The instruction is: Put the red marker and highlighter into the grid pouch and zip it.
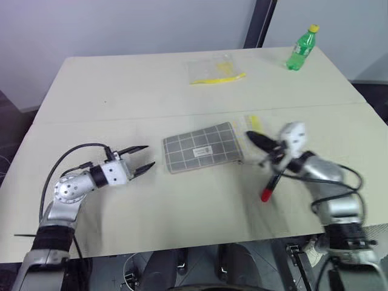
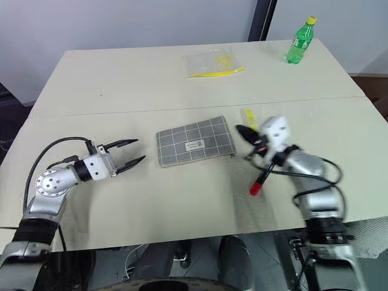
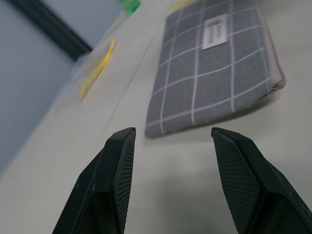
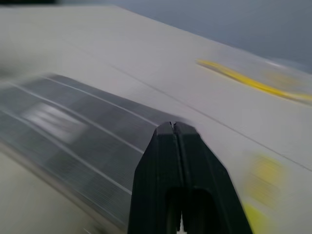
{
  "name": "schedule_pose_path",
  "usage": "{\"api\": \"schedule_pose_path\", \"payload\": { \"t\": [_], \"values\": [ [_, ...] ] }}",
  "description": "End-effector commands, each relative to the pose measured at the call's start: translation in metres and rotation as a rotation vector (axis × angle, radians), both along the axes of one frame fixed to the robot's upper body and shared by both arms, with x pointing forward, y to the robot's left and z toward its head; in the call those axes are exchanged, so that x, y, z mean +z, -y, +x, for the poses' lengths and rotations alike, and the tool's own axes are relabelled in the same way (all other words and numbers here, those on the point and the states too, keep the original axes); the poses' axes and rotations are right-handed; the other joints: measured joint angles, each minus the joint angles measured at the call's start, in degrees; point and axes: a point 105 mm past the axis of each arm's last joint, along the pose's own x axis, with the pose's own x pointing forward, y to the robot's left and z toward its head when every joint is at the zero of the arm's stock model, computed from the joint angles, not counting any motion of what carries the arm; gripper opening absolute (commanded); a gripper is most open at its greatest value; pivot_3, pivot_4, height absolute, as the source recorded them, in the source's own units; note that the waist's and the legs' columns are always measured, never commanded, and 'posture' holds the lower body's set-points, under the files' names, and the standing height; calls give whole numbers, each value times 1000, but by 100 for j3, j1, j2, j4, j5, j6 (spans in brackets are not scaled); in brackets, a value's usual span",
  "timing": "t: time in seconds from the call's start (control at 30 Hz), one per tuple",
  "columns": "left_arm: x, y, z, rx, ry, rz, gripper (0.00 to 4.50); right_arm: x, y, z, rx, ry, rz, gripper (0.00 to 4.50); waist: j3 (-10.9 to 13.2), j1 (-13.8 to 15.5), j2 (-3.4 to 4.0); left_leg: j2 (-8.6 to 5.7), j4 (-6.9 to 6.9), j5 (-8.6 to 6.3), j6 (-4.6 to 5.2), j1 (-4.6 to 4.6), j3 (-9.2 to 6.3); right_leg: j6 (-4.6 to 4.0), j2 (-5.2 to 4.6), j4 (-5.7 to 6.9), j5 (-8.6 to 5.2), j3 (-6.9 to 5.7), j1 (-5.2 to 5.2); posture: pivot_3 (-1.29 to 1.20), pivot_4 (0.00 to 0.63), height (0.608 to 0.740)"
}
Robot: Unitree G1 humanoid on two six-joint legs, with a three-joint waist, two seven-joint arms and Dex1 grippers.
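From the head views, the grid pouch [image 1: 202, 147] lies flat mid-bench, long axis running left-right; the red marker [image 1: 270, 183] lies slanted, red cap toward the near edge, beside the right claw [image 2: 241, 130]. Left wrist view: the left claw [image 3: 171, 139] gapes, empty, toward the pouch. Right wrist view: the right claw's 2 fingers [image 4: 165, 161] meet, holding nothing.

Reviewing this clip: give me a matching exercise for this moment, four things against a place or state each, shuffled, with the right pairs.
Things:
1. grid pouch
2. red marker
3. green bottle
4. left hand

Places or states:
A. standing upright near the table's far right corner
B. fingers apart, nothing between them
C. lying flat in the middle of the table, label up
D. lying on the table beside the right hand, red end toward the robot

Pairs: 1-C, 2-D, 3-A, 4-B
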Motion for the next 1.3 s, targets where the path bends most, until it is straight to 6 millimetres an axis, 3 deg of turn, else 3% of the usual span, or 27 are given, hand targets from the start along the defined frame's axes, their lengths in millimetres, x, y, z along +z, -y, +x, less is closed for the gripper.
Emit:
{"api": "schedule_pose_path", "payload": {
  "t": [0.03, 0.23, 0.47, 0.57, 0.67, 0.77, 0.83, 0.93, 1.1, 1.17, 1.3],
  "values": [
    [-5, 6, 1, -42, 78, 64, 2595, -13, -9, 16, -77, 52, -167, 38, 0, 22, 0, -3, 0, 0, 0, -1, 4, 1, 0, 1, 1, 1, -2, 0, 150, 740],
    [-12, 25, 13, -94, 136, 112, 2595, -41, 3, 34, -155, 71, -464, 38, 0, 9, -3, -21, 1, -1, 3, -8, 9, 0, -2, 6, 3, 0, -6, 0, 150, 740],
    [-9, 58, 28, -135, 155, 60, 2595, -47, -8, 26, -94, 62, -480, 38, -2, 3, -6, -14, 5, 3, -4, 2, 7, 3, 2, 37, 5, -4, -6, 0, 150, 740],
    [-17, 73, 29, -180, 100, 65, 2595, -46, -11, 24, -90, 71, -483, 38, -3, 2, -8, -13, 17, 3, -3, 2, 6, 4, 0, 52, 4, -6, -6, 0, 150, 740],
    [-23, 77, 31, -188, 61, 66, 1817, -43, -11, 22, -97, 77, -479, 0, -3, -3, -8, -13, 32, 2, -1, 4, 7, 4, -2, 68, 4, -6, -7, 0, 150, 740],
    [-25, 76, 30, -197, 34, 72, 301, -36, -8, 20, -101, 102, -476, 0, -6, 2, -7, -11, 36, 2, -1, 10, 4, 4, -3, 73, 3, -6, -3, 0, 150, 740],
    [-26, 75, 29, -203, 21, 76, 62, -30, -10, 18, -94, 91, -419, 0, -7, 0, -7, -11, 37, 2, -1, 11, 4, 4, -4, 73, 3, -6, -2, 0, 150, 740],
    [-23, 74, 28, -202, 14, 51, 0, -15, -19, 12, -47, 97, -324, 874, -7, -3, -8, -11, 36, 1, 0, 10, 4, 5, -4, 72, 3, -5, -3, 0, 150, 740],
    [-15, 71, 30, -169, 5, -11, 0, 13, -12, 9, -70, 62, -187, 3396, -6, -6, -7, -10, 36, 1, 0, 9, 2, 4, -5, 72, 3, -5, -4, 0, 150, 740],
    [-14, 68, 29, -150, 0, -31, 0, 16, -4, 3, -64, 18, -177, 4434, -6, 10, -8, -11, 36, 0, 2, 8, 1, 4, -6, 72, 3, -5, -4, 0, 150, 740],
    [-16, 61, 28, -107, 0, -42, 0, -3, 10, -13, -46, -88, -240, 4434, -7, 15, -9, -11, 36, -2, 6, 6, 1, 4, -8, 67, 3, -5, -3, 0, 150, 740]
  ]
}}
